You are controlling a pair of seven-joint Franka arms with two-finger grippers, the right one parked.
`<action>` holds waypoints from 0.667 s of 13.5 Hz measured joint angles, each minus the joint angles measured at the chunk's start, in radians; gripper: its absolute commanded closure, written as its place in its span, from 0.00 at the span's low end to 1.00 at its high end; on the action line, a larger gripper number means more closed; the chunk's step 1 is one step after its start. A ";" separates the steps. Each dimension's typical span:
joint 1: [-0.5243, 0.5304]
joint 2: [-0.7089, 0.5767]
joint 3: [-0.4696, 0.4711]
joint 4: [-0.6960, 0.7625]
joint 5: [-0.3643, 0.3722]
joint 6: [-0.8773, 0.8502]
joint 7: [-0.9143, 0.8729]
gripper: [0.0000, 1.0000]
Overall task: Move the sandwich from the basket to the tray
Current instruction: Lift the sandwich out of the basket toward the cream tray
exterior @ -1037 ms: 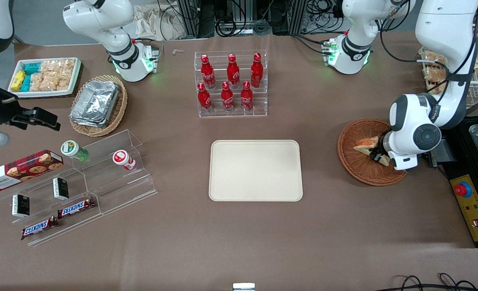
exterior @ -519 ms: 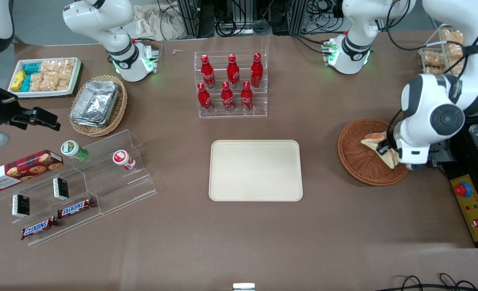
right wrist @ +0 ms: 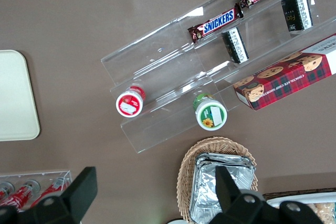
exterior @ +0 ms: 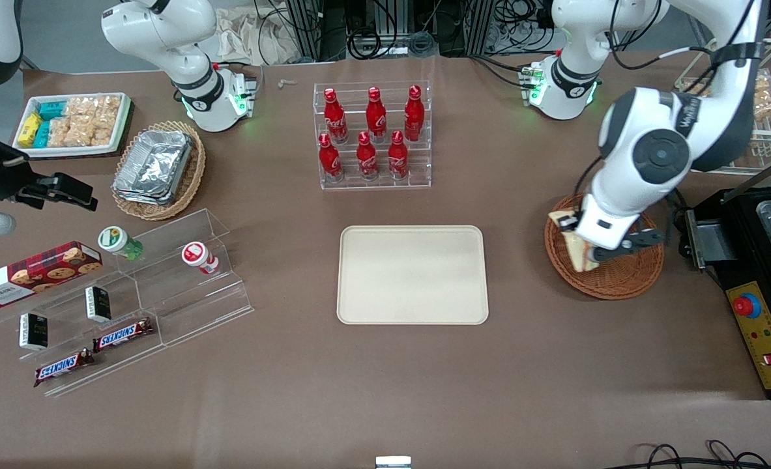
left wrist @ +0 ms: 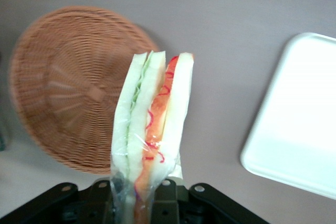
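One sandwich [left wrist: 152, 129] is clamped in the hand [left wrist: 137, 192] and held above the basket's [exterior: 626, 277] edge nearest the tray [exterior: 412, 274], which lies bare on the tabletop [exterior: 385, 378].

Robotics lab: cable-strewn racks [exterior: 385, 26], emergency-stop box [exterior: 760, 335], staged snacks on table [exterior: 385, 391].

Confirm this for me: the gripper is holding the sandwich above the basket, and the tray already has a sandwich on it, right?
Not quite. The gripper does hold the sandwich above the basket, but the front view shows the tray with nothing on it.
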 measured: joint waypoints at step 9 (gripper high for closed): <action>-0.003 0.094 -0.188 0.073 -0.012 0.126 0.023 1.00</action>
